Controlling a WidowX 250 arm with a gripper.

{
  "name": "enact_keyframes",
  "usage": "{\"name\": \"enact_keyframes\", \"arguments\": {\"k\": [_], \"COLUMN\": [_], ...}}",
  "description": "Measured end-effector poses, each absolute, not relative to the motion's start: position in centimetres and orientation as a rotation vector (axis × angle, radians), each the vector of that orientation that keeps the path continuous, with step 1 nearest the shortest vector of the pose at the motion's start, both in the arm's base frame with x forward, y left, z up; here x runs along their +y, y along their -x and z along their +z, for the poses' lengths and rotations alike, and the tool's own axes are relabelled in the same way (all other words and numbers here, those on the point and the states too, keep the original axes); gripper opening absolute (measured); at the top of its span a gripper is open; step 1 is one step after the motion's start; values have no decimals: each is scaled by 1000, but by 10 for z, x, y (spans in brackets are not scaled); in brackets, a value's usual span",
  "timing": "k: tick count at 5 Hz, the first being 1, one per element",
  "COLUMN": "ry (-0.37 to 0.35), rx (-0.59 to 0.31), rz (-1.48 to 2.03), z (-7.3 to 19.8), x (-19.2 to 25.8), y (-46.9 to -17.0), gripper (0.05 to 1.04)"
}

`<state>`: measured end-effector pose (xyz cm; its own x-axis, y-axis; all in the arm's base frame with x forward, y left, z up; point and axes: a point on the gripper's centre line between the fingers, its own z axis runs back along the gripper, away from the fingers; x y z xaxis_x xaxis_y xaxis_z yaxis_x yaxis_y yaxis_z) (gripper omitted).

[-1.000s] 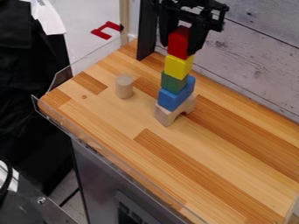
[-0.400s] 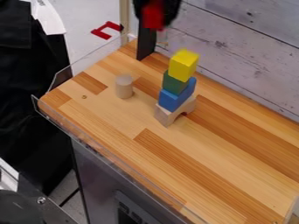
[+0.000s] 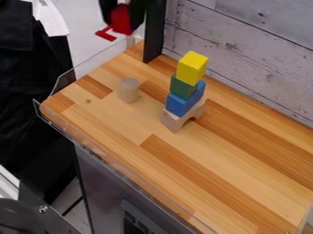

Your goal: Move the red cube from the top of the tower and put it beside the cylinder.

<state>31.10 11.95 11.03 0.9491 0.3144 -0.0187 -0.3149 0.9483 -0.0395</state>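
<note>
The cylinder (image 3: 129,90) stands left of the tower (image 3: 185,98).

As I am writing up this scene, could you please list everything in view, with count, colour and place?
red cube: one, red, in the gripper
yellow block: one, yellow, tower's top
green block: one, green, under yellow
blue block: one, blue, under green
arch block: one, pale wood, tower's base
cylinder: one, beige, left of tower
counter: one, wood-brown, beneath these
post: one, black, counter's far side
wall: one, grey-white, behind
red piece: one, red, beyond counter
cloths: one black, one white, left
metal front: one, grey, below counter
gripper: one, black, top edge
</note>
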Motion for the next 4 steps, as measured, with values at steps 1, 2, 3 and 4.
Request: {"name": "enact_keyframes", "arguments": {"k": [1, 2, 3, 4], "ry": [56, 75, 100, 109], "rx": [51, 75, 95, 106], "rz": [311, 310, 326, 332], "z": [83, 65, 49, 39], "x": [132, 141, 148, 152], "y": [-308, -306, -302, -299], "gripper": [574, 574, 574, 574]}}
